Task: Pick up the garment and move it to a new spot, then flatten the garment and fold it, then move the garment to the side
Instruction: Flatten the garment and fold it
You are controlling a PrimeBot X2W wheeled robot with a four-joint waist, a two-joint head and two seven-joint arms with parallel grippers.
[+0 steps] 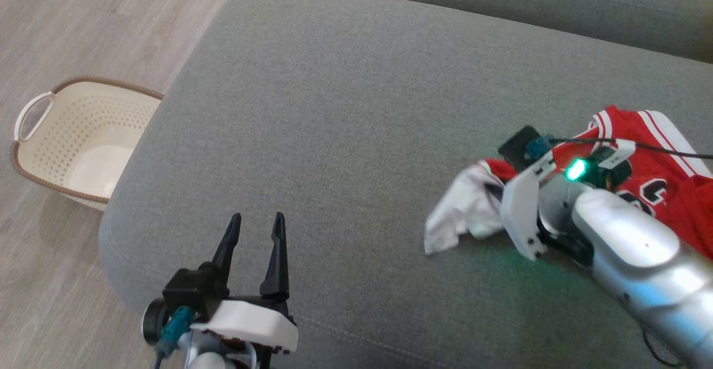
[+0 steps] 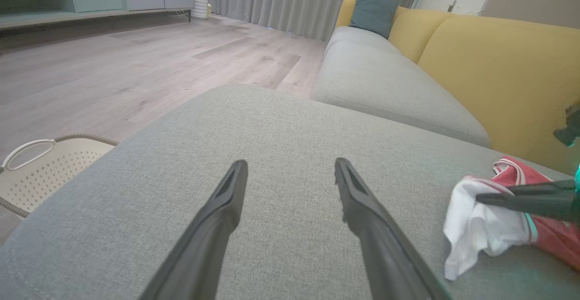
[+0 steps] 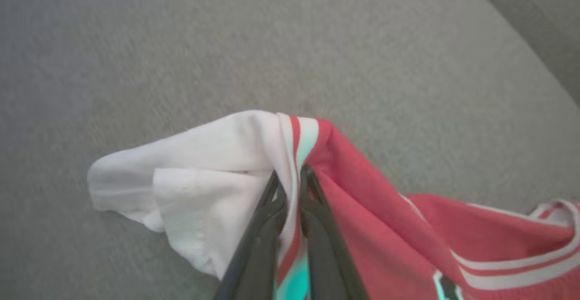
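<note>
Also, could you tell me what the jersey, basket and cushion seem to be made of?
Jersey: thin soft knit, matte, probably synthetic; it creases limply.
Basket: cream plastic, perforated, with a brown woven-looking rim.
Cushion: grey woven upholstery, matte, finely textured.

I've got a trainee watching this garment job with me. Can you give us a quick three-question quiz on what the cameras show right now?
1. True or false: the right gripper is shut on a fold of the red and white jersey.
2. Multiple choice: the left gripper is A) shut on the jersey, B) open, holding nothing, C) shut, holding nothing.
3. Fill in: the cream basket stands on the ____ beside the grey sofa cushion.

Key: 1 true; 2 B; 3 floor.
</note>
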